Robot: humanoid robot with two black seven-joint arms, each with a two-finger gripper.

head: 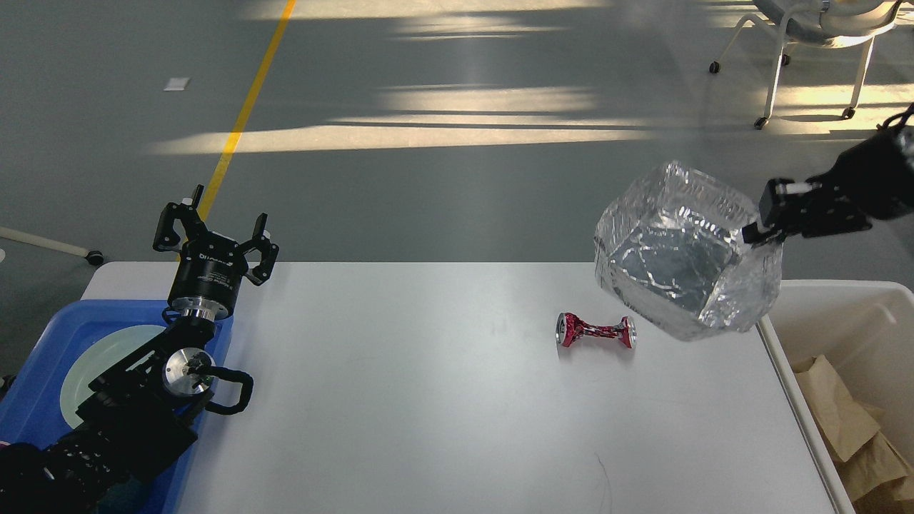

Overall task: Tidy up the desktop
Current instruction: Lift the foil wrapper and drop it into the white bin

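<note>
Desktop (400, 400): one can (595, 330), apparently crushed.

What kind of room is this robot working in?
Probably a large indoor test hall or lab, not a home: a wide grey floor with a painted yellow line, a wheeled chair far off, and one plain white table standing alone.

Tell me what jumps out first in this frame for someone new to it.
The crumpled foil tray stands out most: the right gripper holds it by the rim, tilted in the air over the desktop's far right corner. Below it a crushed red can lies alone on the white top. At far left, the left gripper hangs open above a blue tray.
</note>
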